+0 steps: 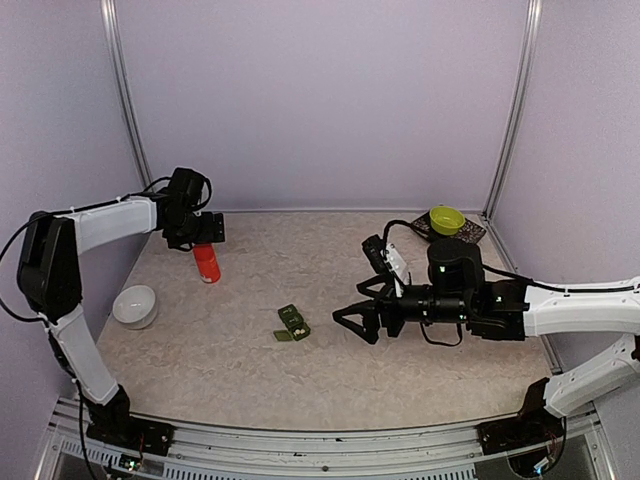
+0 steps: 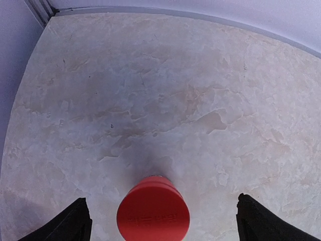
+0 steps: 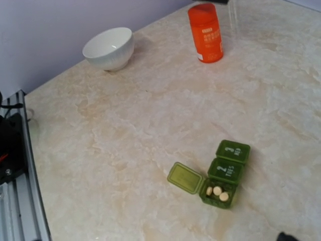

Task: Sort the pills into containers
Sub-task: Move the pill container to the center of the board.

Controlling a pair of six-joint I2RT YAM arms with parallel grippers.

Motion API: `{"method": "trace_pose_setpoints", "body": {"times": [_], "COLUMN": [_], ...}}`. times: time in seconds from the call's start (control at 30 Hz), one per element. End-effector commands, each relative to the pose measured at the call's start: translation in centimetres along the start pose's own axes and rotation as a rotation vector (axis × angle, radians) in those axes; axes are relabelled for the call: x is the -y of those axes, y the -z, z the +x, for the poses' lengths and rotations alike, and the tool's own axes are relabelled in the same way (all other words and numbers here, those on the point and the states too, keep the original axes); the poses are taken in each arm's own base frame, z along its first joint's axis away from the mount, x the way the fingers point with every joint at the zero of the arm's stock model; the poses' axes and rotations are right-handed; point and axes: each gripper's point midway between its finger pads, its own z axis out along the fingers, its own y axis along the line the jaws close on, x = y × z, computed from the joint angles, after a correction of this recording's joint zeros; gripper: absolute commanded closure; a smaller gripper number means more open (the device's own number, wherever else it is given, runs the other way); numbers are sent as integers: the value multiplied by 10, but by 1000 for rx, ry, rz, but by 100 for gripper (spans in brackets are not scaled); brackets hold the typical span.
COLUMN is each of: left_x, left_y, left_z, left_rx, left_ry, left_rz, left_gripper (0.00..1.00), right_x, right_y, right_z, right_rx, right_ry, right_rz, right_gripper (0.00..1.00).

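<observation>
Setting: pale marbled table [image 1: 300, 385] closed in by lilac walls [image 1: 320, 100], with a metal rail along the near edge.
Left claw [image 2: 161, 201]: points down and is spread wide; one dark finger shows at each lower corner of its own view, and neither touches anything.
Bottle [image 1: 207, 263]: orange-red, upright on the table, straight below the left claw. Its round cap sits between the two fingers and clear of both.
White bowl [image 1: 135, 305]: stands on the table to the left of the left claw, toward the near edge and apart from the bottle.
Right claw [image 1: 350, 322]: hangs well above mid-table, reaching toward the left arm's side, jaws apart. Only a dark tip shows at the lower right edge of its own view. It holds nothing.
Box [image 3: 225, 173]: dark green strip of three, flat on the table just ahead of the right claw and not touching it. The end compartment nearest the claw is open, its lid folded out flat to the side; the other two lids are shut.
Pills [image 3: 216, 191]: three pale ones lie in the open compartment.
Green bowl [image 1: 447, 219]: stands on a dark mat [image 1: 468, 236] in the far corner, well behind the right claw.
</observation>
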Motion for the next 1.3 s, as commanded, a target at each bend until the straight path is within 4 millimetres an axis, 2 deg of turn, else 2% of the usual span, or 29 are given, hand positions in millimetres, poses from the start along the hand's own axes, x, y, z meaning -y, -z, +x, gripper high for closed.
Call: {"method": "trace_pose_setpoints", "body": {"times": [0.0, 0.07, 0.17, 0.27, 0.4, 0.57, 0.63, 0.73, 0.9, 1.0, 1.1, 1.27], "left_x": [26, 45, 78, 99, 114, 127, 128, 125, 120, 124, 129, 132], "left_y": [51, 72, 94, 107, 109, 110, 109, 104, 85, 70, 57, 39], "left_z": [-19, -13, 24, 68, 126, 170, 180, 191, 189, 190, 193, 196], "left_rx": [86, 101, 81, 31, -34, -76, -82, -99, -100, -122, -142, -160], "left_ry": [11, 18, 2, 34, 53, 26, 30, 42, 19, -5, -44, -79], "left_rz": [101, 168, 273, 385, 442, 425, 426, 413, 333, 304, 282, 239], "left_gripper": [1, 1, 1, 2, 6, 10, 12, 15, 24, 31, 40, 40], "right_x": [9, 13, 23, 36, 66, 92, 97, 108, 116, 118, 117, 112], "right_y": [-7, -10, -14, -19, -30, -57, -71, -94, -114, -117, -114, -100], "right_z": [-10, -11, -13, -11, -5, 10, 20, 44, 72, 75, 74, 72], "right_rx": [-8, -17, -26, -42, -89, -167, -207, -285, -357, -366, -363, -348], "right_ry": [-2, -12, -36, -81, -102, -98, -99, -109, -123, -123, -117, -110], "right_rz": [40, 43, 58, 53, 113, 157, 157, 164, 157, 165, 173, 179], "right_gripper": [0, 0, 2, 7, 22, 44, 50, 53, 53, 50, 44, 27]}}
